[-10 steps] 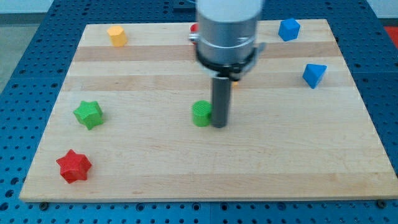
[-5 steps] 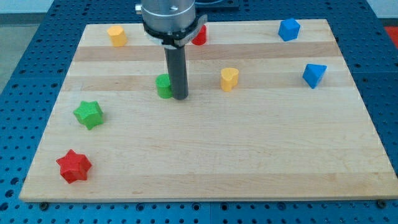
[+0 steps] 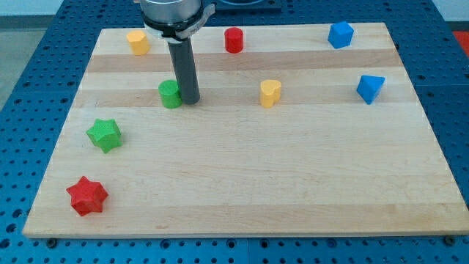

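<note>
Since the earlier frames my tip (image 3: 189,100) has travelled from board centre toward the upper left of the frame, and the small green block (image 3: 170,94) has moved with it.

Camera view. Rod stands upright, long axis vertical, its mount cut off at the frame's top. No fingers on this rig, so nothing is clasped or let go; the tip presses against the right side of the small green block, touching it. That block sits upper left of centre on the wooden board (image 3: 293,191); its exact shape is unclear.

Around it: yellow block (image 3: 137,41) above and to the left, red cylinder (image 3: 234,39) above right, yellow heart-like block (image 3: 270,93) to the right, well apart. Green star (image 3: 104,135) lower left; red star (image 3: 87,196) near the bottom-left corner. Two blue blocks at right: one (image 3: 340,34) near the top edge, one (image 3: 370,89) below it.
</note>
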### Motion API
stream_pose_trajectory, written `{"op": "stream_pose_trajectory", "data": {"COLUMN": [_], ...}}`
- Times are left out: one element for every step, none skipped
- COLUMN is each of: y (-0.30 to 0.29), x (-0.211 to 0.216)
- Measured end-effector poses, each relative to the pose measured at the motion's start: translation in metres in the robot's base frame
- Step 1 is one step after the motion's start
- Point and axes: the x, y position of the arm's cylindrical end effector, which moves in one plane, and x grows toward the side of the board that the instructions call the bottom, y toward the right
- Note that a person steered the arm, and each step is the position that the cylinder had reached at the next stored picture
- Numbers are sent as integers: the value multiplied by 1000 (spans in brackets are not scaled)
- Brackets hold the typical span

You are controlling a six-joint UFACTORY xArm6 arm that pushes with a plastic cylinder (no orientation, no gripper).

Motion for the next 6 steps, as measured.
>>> {"op": "stream_pose_trajectory", "data": {"y": [-10, -22, -22, -22, -22, -22], "x": [0, 0, 1, 4, 4, 16]}}
